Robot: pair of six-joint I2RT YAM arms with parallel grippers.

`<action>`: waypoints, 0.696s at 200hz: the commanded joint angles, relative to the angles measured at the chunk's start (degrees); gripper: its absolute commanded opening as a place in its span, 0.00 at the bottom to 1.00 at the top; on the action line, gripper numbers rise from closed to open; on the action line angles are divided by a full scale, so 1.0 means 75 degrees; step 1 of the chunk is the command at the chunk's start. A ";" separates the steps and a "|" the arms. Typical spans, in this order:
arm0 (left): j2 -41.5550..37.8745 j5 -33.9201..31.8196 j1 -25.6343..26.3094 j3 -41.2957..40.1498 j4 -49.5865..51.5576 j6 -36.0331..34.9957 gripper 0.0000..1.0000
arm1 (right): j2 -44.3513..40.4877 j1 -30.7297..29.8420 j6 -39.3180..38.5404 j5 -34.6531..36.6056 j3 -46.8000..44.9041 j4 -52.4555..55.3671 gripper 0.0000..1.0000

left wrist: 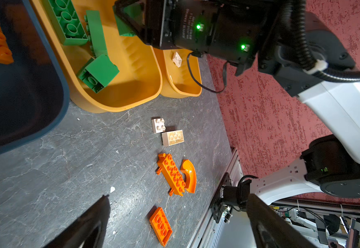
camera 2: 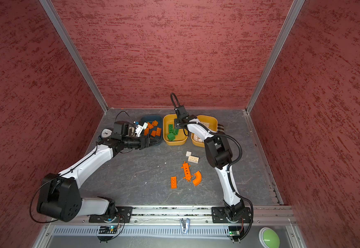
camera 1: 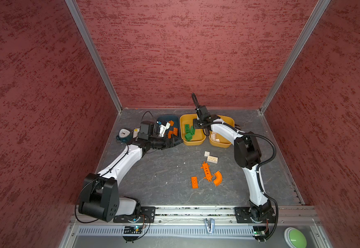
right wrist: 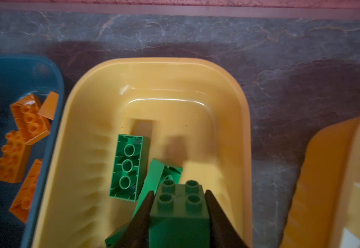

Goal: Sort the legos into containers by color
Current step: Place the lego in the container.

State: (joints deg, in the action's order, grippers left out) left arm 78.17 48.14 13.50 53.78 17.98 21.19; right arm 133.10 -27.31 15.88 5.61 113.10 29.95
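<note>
Top views: we take the mid yellow tub (camera 1: 193,143) as our ref. Green bricks (camera 1: 189,131) lie in it, and the right tool (camera 1: 198,125) hangs over it – jaws too small to read here. The teal tub (camera 1: 164,117) sits just beside the mid yellow tub on the left arm's side, w/ orange bricks (camera 1: 173,131) inside. The 2nd yellow tub (camera 1: 220,146) sits just beside it on the right arm's side, w/ cream bricks (camera 1: 214,136). The left tool (camera 1: 172,142) is over the teal tub's near rim, pointing toward the mid yellow tub. On the worktop (camera 1: 153,171), nearer the arm bases than the mid yellow tub, lie a small cream brick (camera 1: 207,153), a longer cream brick (camera 1: 212,159) just beside it, a long orange holed piece (camera 1: 206,172), an orange arc (camera 1: 217,178) and a flat orange plate (camera 1: 194,182).

Left wrist: the left tool (left wrist: 178,195) is released, its fingers (left wrist: 97,214) wide apart w/ nothing between them.

Right wrist, blurred: the right tool (right wrist: 179,191) is grasping a green 2x2 brick (right wrist: 179,206) – a finger against each side, above the floor of the mid yellow tub (right wrist: 157,61). In that tub a long green brick (right wrist: 128,167) lies hollow side up.
</note>
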 commanded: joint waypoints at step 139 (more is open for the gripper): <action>-0.0122 0.0018 -0.0376 0.0225 0.0209 -0.0231 0.99 | -0.5359 -0.1322 0.0939 -0.1298 -0.6059 -0.0882 0.88</action>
State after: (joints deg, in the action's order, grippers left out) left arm 77.56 47.94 11.44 53.80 18.74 20.80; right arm 96.25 -33.17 18.65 -2.24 74.26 25.41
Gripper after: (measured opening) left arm 0.994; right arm 0.873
